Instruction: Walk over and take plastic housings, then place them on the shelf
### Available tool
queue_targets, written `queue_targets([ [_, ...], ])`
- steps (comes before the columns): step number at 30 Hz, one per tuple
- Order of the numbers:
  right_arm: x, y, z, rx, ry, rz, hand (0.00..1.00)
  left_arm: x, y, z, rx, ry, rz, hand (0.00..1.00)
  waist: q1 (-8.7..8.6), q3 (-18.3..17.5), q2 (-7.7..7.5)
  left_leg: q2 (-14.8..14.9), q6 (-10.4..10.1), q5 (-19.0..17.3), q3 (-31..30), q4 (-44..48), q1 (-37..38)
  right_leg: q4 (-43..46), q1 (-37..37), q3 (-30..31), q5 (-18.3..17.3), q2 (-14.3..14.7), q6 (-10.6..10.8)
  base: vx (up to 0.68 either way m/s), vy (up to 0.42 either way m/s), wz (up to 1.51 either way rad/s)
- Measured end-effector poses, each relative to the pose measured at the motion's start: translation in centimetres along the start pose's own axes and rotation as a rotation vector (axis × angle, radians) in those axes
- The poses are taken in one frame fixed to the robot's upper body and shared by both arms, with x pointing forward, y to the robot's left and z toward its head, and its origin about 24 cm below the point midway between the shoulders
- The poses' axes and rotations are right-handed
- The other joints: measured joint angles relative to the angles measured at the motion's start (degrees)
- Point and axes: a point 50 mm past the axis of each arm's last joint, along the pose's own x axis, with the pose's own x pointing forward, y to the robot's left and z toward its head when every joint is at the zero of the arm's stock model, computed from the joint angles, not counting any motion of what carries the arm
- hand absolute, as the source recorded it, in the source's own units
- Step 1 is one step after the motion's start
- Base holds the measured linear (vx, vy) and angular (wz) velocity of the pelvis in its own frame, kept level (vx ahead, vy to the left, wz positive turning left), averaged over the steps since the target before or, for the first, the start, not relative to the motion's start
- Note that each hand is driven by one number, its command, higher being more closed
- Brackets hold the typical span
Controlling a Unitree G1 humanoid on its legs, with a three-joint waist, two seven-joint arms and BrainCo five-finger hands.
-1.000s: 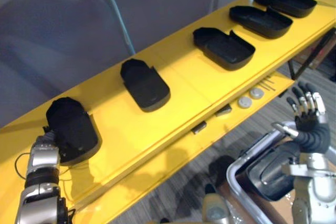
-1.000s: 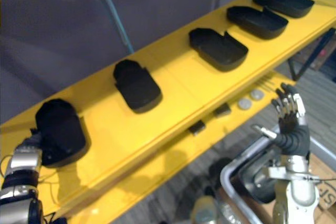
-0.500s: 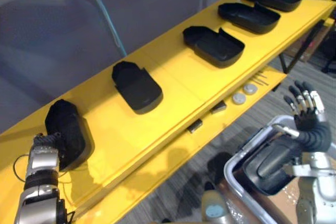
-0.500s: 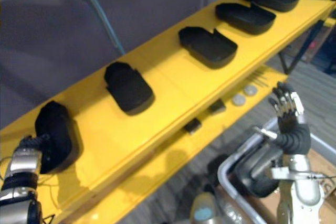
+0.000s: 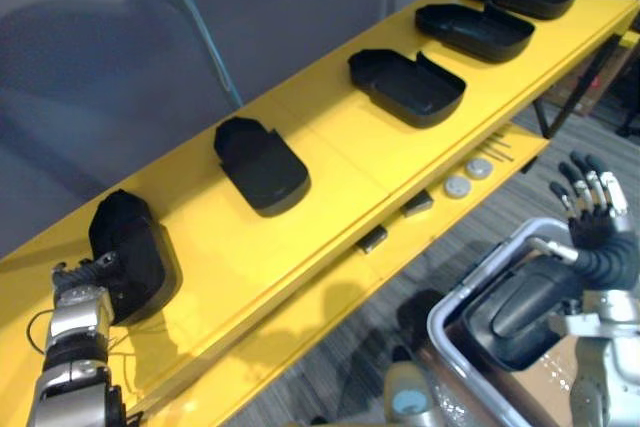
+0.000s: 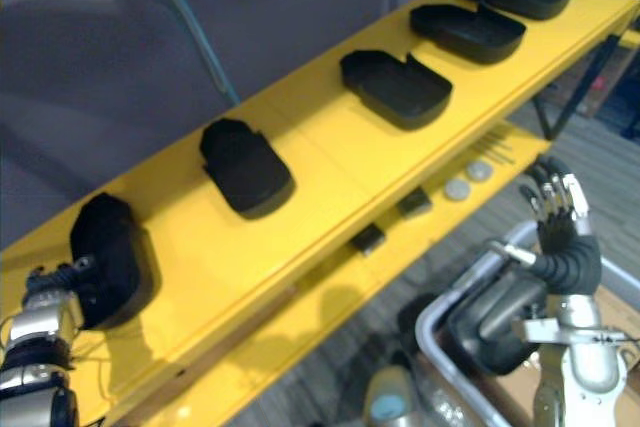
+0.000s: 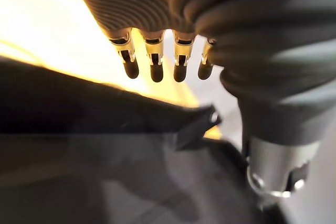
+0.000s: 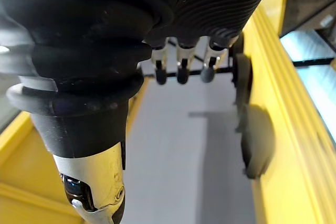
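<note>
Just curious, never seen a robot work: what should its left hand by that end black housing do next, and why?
Probably draw the left hand back off the shelf: the housing rests there, and the hand's fingers are open at its edge, gripping nothing.

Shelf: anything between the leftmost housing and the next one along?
Nothing: bare yellow shelf separates leftmost housing from next housing, per both eye views.

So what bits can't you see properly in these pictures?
1. Left eye view: whether the left hand touches the nearest housing; its fingertips overlap the dark edge.
2. Left eye view: the grey bin is cut off by the bottom edge, and the arm below the right hand covers part.
3. Both eye views: the round discs and dark blocks on the lower shelf are too small to identify.
</note>
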Motion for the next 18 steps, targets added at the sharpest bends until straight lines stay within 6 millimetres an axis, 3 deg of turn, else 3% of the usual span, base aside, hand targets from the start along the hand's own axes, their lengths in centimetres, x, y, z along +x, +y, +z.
queue_targets([
  [4,0.0,0.4,-0.3,-0.007,0.012,0.003,0.00,0.0,0.9,1.6,-0.142,-0.106,0.089,0.00,0.17,-0.01,-0.01,-0.28,0.05,0.01,-0.27,-0.01,0.01,0.18,0.05,-0.14,-0.09,-0.38,0.13,-0.01,0.006,0.04],
  [7,-0.3,0.5,-0.4,-0.014,0.012,-0.004,0.00,-0.6,2.5,4.2,-0.283,-0.269,0.163,0.00,0.20,-0.01,0.00,-0.34,0.33,0.18,-1.03,-0.04,-0.11,0.09,0.24,-0.82,-0.14,-0.60,0.20,0.00,-0.003,0.11],
  [12,-0.7,0.6,-0.5,-0.038,0.017,-0.006,0.00,-3.2,5.7,7.6,-0.451,-0.585,0.189,0.00,1.12,-0.24,0.35,-0.12,0.90,0.60,-1.28,-0.45,-0.26,-0.68,0.45,-1.32,-0.12,-0.44,0.18,0.00,-0.003,0.02],
  [14,-1.2,0.5,-0.7,-0.046,0.034,-0.026,0.00,-4.5,6.2,7.8,-0.469,-0.669,0.152,0.00,1.80,-0.45,0.67,-0.07,1.47,1.19,-1.50,-0.89,-0.19,-2.01,1.28,-1.96,0.13,-0.43,0.18,0.02,-0.009,0.14],
  [16,-1.7,0.5,-0.8,-0.044,0.047,-0.038,0.00,-5.5,6.5,6.6,-0.469,-0.688,0.110,0.00,2.04,-1.01,1.44,0.15,1.72,1.48,-2.57,-1.18,-0.19,-3.71,2.56,-3.16,0.60,-0.37,0.13,0.03,-0.007,0.23],
  [18,-2.3,0.5,-1.0,-0.035,0.064,-0.059,0.00,-6.5,6.2,4.3,-0.493,-0.645,0.026,0.00,3.34,-1.62,2.27,0.51,1.88,1.59,-2.82,-1.19,-0.19,-5.83,4.03,-4.30,1.33,-0.13,0.05,0.03,-0.004,0.17],
])
